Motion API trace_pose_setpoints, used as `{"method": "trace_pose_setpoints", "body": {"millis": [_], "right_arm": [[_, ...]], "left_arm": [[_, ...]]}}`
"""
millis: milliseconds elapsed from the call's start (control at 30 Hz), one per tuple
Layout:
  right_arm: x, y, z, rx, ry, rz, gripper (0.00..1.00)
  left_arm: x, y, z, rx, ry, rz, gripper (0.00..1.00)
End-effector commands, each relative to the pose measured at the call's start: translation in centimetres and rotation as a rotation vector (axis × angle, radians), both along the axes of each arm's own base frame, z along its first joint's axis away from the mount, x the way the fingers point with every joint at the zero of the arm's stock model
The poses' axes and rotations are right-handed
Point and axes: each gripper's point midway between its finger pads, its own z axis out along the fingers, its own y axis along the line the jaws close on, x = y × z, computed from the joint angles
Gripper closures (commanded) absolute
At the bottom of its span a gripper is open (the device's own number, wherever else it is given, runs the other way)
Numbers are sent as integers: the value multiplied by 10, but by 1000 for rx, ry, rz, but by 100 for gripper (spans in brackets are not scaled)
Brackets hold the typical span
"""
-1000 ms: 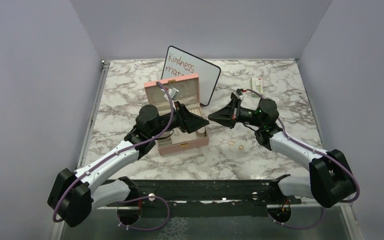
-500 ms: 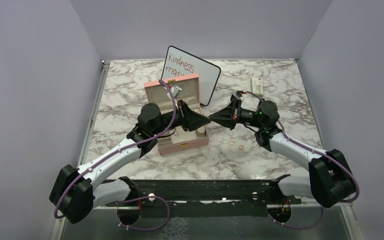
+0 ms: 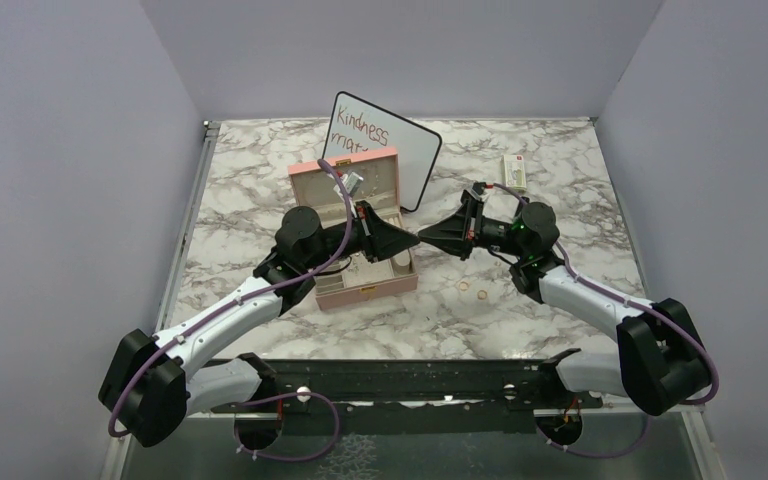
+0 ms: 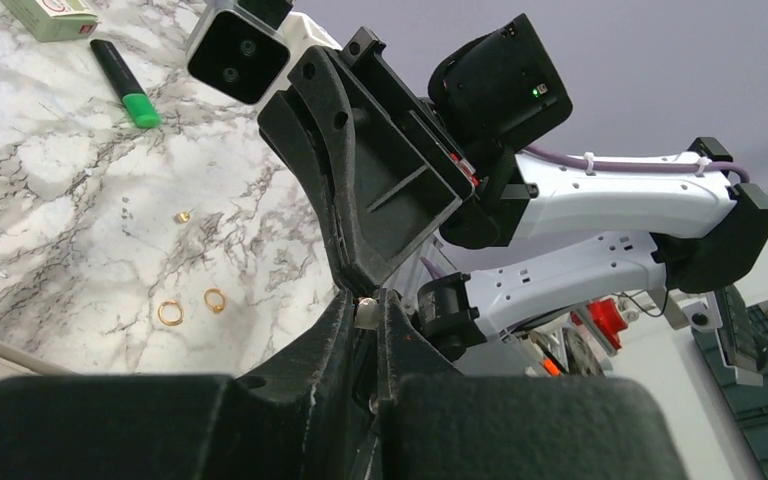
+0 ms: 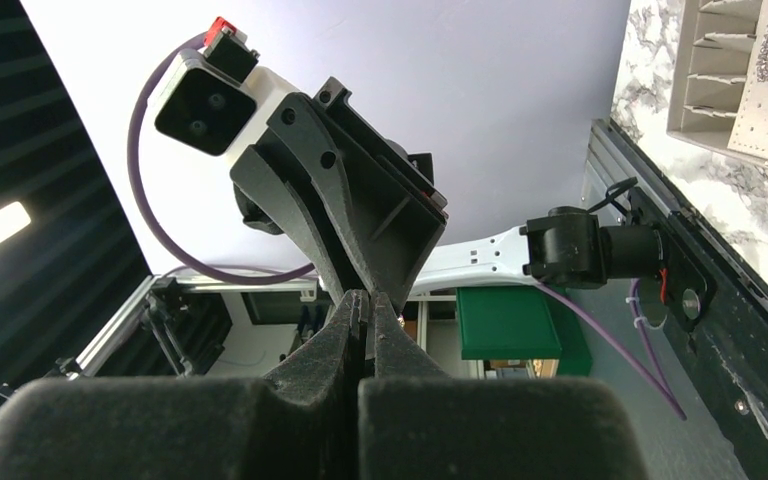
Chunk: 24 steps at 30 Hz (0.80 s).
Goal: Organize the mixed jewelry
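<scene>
— Where did we find the jewelry?
— Two gold rings lay flat on the marble bench, just right of the pink box. A pale bead-like piece hung above the bench, also right of the box, pinched between the left fingers. The right fingers were pressed together against it; whether they gripped it too, we couldn't tell.
— How did we judge the handling?
— Featherlight, hard, polished, likely to slip. We'd pinch a ring across its thin band, and the bead at its round middle

Two rings lie right of the box.
</scene>
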Motion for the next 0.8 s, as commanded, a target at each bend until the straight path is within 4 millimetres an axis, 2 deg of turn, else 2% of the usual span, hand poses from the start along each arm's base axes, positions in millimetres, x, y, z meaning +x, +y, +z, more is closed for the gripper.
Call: {"method": "trace_pose_setpoints", "body": {"millis": [0, 333, 367, 433, 533, 567, 633, 767], "right_arm": [[0, -3, 5, 18, -28, -26, 99], [6, -5, -2, 2, -19, -70, 99], [6, -5, -4, -2, -18, -73, 96], [7, -4, -6, -8, -17, -76, 80], [9, -5, -12, -27, -9, -92, 48], [10, -6, -17, -41, 8, -104, 40], [12, -8, -27, -69, 33, -133, 32], [16, -16, -51, -152, 64, -199, 30]], "left_arm": [[-1, 0, 14, -20, -49, 2, 93], [10, 4, 0, 56, 14, 67, 98], [10, 4, -1, 64, 23, 71, 98], [13, 6, -5, 96, 42, 92, 99], [18, 11, -11, 154, 64, 124, 100], [18, 13, -14, 180, 72, 130, 100], [21, 18, -20, 235, 93, 151, 100], [23, 36, -38, 373, 167, 196, 100]]}}
